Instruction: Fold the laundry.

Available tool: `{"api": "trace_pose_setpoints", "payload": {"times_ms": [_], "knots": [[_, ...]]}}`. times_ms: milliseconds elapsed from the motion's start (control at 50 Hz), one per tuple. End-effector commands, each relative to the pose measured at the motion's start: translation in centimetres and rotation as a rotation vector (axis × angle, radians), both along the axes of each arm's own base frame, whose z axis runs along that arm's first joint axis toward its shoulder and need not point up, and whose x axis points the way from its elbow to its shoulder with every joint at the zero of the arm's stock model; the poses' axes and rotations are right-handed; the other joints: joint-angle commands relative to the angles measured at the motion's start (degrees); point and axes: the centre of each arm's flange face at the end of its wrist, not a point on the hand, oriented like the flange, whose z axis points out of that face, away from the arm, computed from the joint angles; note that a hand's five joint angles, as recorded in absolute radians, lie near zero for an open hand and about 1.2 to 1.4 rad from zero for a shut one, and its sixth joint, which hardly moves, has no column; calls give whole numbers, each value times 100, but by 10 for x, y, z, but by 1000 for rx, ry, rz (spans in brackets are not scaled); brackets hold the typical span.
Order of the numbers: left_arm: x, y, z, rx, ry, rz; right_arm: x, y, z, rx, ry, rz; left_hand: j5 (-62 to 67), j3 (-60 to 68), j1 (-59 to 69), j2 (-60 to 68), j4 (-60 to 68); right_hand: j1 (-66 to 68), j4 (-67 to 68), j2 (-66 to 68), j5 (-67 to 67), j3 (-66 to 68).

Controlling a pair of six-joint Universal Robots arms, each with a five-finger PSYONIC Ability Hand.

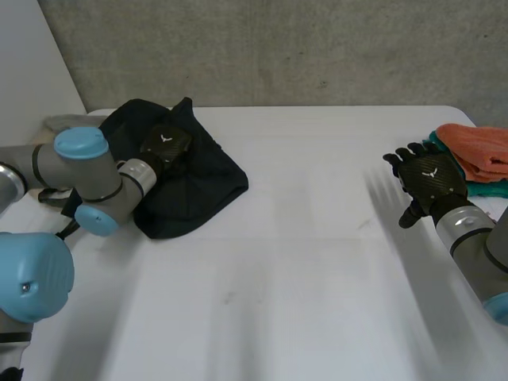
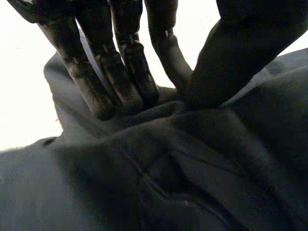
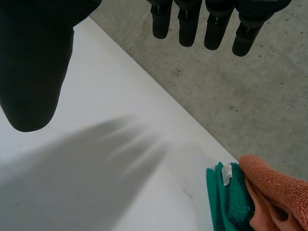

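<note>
A dark navy garment [image 1: 194, 186] lies crumpled at the far left of the white table [image 1: 302, 270]. My left hand [image 1: 165, 145] rests on top of it, near its middle. In the left wrist view the fingers [image 2: 120, 72] and thumb press together into the garment [image 2: 192, 168] and pinch a raised ridge of cloth between them. Over at the table's right side my right hand [image 1: 429, 181] hovers open, fingers spread, holding nothing. Its straight fingers [image 3: 187, 24] and thumb hang above bare table.
An orange towel [image 1: 480, 151] lies on a teal one [image 1: 486, 189] at the table's right edge, just beyond my right hand, both also in the right wrist view [image 3: 279, 192] [image 3: 233, 202]. A pale cloth [image 1: 67, 123] peeks out behind my left arm. A concrete wall backs the table.
</note>
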Motion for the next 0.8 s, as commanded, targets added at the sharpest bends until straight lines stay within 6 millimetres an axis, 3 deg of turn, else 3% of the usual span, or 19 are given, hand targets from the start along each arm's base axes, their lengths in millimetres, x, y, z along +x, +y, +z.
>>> {"api": "trace_pose_setpoints", "payload": {"times_ms": [20,60,80,140,160,240,320,360,400,440,460,560,640,800], "knots": [[0,8,45,-50,7,28,0,1,2,-1,0,-1,1366,1279,1294,1256,1218,-290,-218,-213,-282,-208],[-1,16,64,-67,21,25,0,1,5,-9,-3,1,1366,1279,1294,1256,1218,-290,-218,-213,-282,-208],[-6,27,86,-84,49,15,0,2,6,-11,-6,0,1366,1279,1294,1256,1218,-290,-218,-213,-282,-208],[-15,47,125,-123,122,-17,0,2,11,-23,-12,0,1366,1279,1294,1256,1218,-290,-218,-213,-282,-208],[-20,62,151,-148,182,-40,0,3,13,-25,-15,0,1366,1279,1294,1256,1218,-290,-218,-213,-282,-208],[-29,102,207,-191,333,-113,1,5,17,-31,-29,0,1366,1279,1294,1256,1218,-290,-218,-213,-282,-208],[-33,127,230,-194,420,-160,0,7,19,-35,-30,2,1366,1279,1294,1256,1218,-290,-218,-213,-282,-208],[-35,130,225,-179,406,-168,0,8,21,-38,-30,2,1366,1279,1294,1256,1218,-290,-218,-213,-282,-208],[-34,130,205,-141,345,-152,-1,7,20,-37,-30,2,-2736,-2823,-2809,-2846,-2884,-290,-218,-213,-282,-208],[-29,125,185,-107,277,-131,-3,6,21,-37,-30,-3,-5115,-5202,-5187,-5224,-5262,-290,-218,-213,-282,-208],[-24,120,163,-69,199,-116,-4,6,20,-35,-30,-6,-5634,-5721,-5706,-5744,-5782,-290,-218,-213,-282,-208],[5,111,103,39,-43,-51,-5,5,22,-41,-31,-3,-5614,-5701,-5686,-5723,-5761,-290,-218,-213,-282,-208],[26,104,75,69,-165,-7,-4,5,21,-39,-30,3,-5378,-5465,-5450,-5487,-5525,-290,-218,-213,-282,-208],[34,86,30,89,-186,33,3,10,11,-13,-14,23,-5327,-5414,-5399,-5436,-5474,-290,-218,-213,-282,-208]]}}
